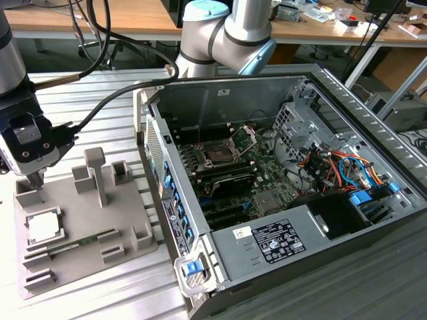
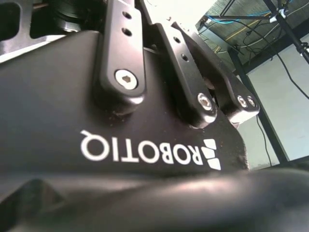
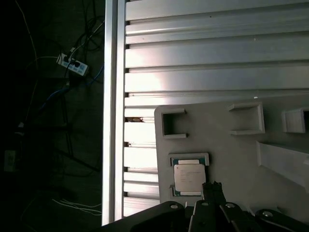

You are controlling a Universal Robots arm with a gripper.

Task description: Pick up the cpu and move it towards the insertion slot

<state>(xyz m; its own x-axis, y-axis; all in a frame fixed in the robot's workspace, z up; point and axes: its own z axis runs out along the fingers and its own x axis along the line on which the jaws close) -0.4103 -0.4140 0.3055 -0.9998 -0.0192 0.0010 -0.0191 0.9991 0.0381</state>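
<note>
Nearest me, the pincer hangs near the cpu in its grey holder; it's together, with nothing held. Well apart, the insertion slot sits in the open case.

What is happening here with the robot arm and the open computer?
The arm's gripper hangs low over the grey holder, which sits beside the open computer case. The cpu lies in its square nest on that holder, not yet lifted. Inside the case, the insertion slot appears to have its load plate raised.
</note>
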